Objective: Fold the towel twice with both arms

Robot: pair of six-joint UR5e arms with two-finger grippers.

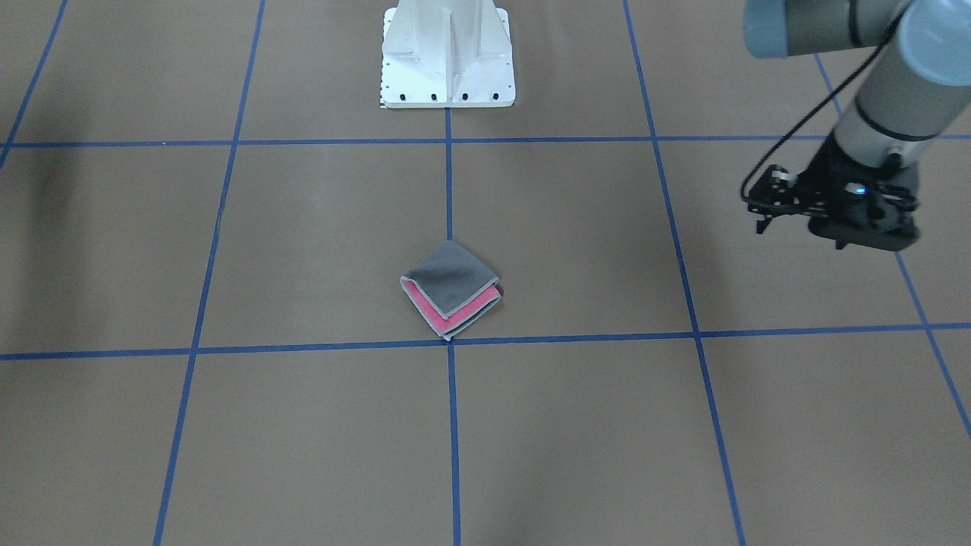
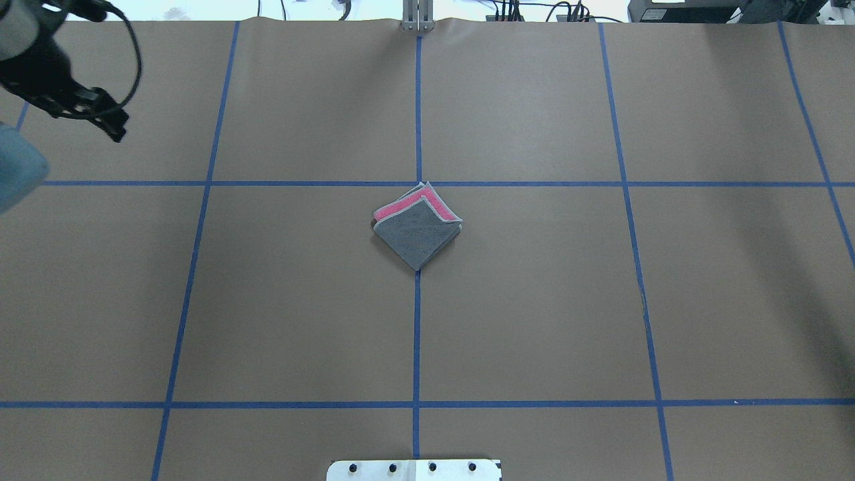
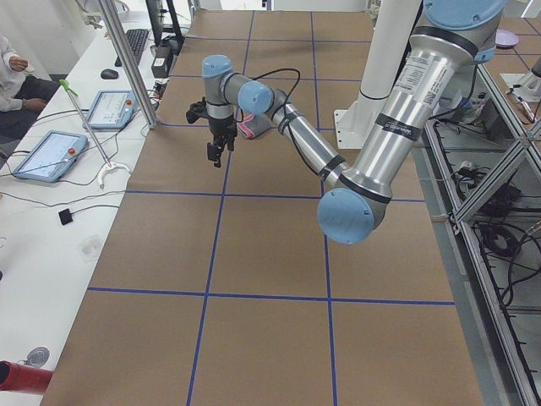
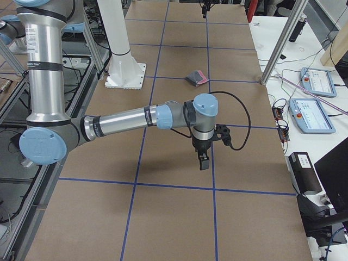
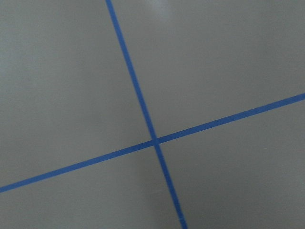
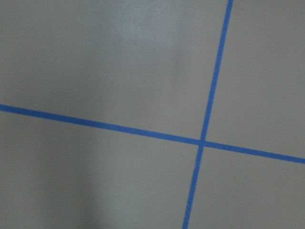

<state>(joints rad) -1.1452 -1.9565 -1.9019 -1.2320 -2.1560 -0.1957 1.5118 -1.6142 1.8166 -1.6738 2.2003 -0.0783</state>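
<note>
Blue-taped brown paper [image 2: 534, 300] carries the folded towel [image 2: 417, 230].

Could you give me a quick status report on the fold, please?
Left gripper raised off to the side, empty, jaws open. Right gripper likewise away, its jaws unreadable. Towel folded, grey face up, pink edges showing, mid-table. Nothing near it.
</note>
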